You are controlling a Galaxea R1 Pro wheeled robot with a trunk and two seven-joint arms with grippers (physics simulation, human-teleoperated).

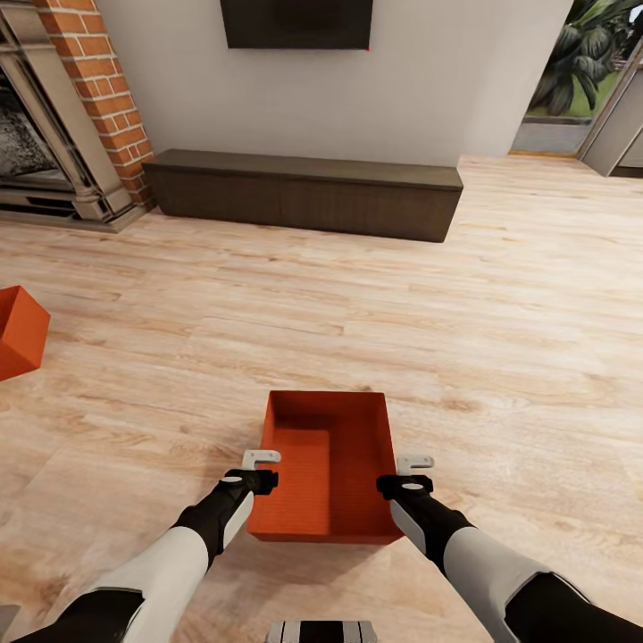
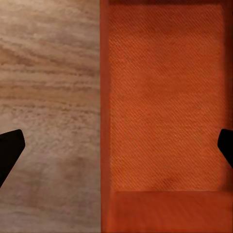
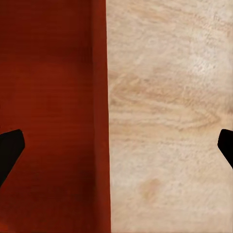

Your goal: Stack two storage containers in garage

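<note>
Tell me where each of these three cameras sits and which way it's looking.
Head: high on the robot, looking forward and down at the bin, wood floor and both arms.
Left wrist: above the bin's left wall, looking down; dark fingertips at the edges.
Right wrist: above the right wall, looking down.
All share the bin.
</note>
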